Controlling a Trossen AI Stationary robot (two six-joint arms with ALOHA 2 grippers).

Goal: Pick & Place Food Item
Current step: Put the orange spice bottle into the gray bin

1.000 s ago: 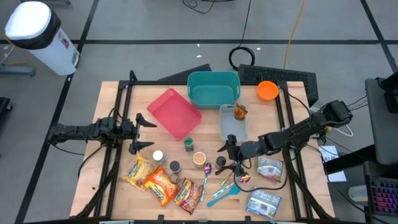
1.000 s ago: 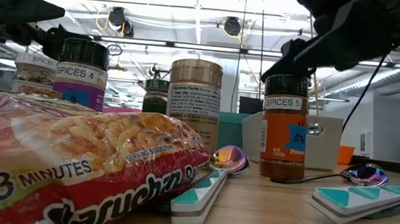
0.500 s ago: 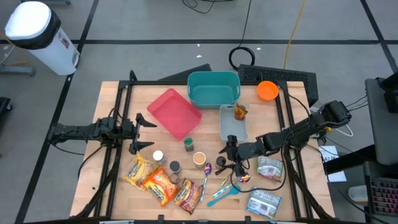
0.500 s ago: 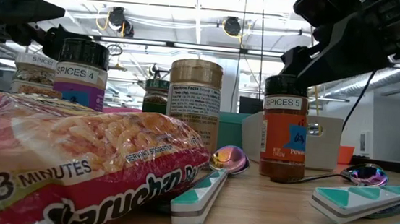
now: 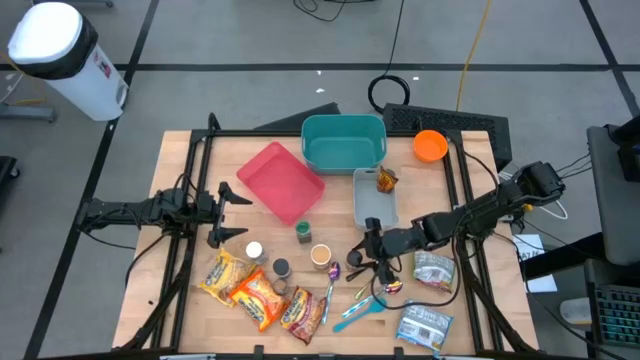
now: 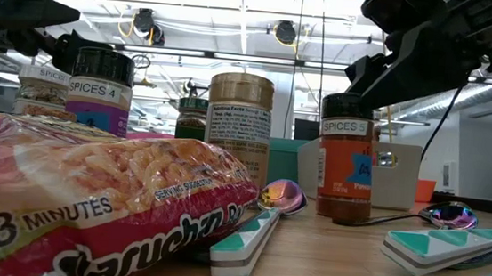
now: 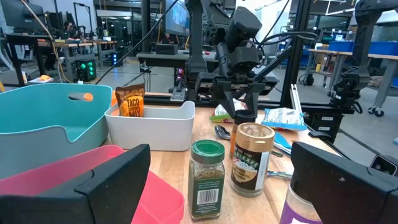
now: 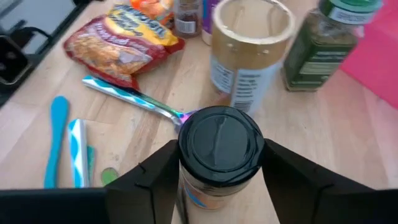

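Right gripper [image 5: 361, 254] closed on black-capped Spices 5 jar [image 6: 344, 158], near table centre, just beside gold-lidded jar [image 5: 320, 256]; jar slightly tilted. Left gripper [image 5: 226, 212] waits spread wide, empty, near red tray [image 5: 280, 181]

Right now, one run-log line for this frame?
phase: grasp | right gripper: shut on SPICES 5 jar, jar tilted, near white bin | left gripper: open, idle at table's left
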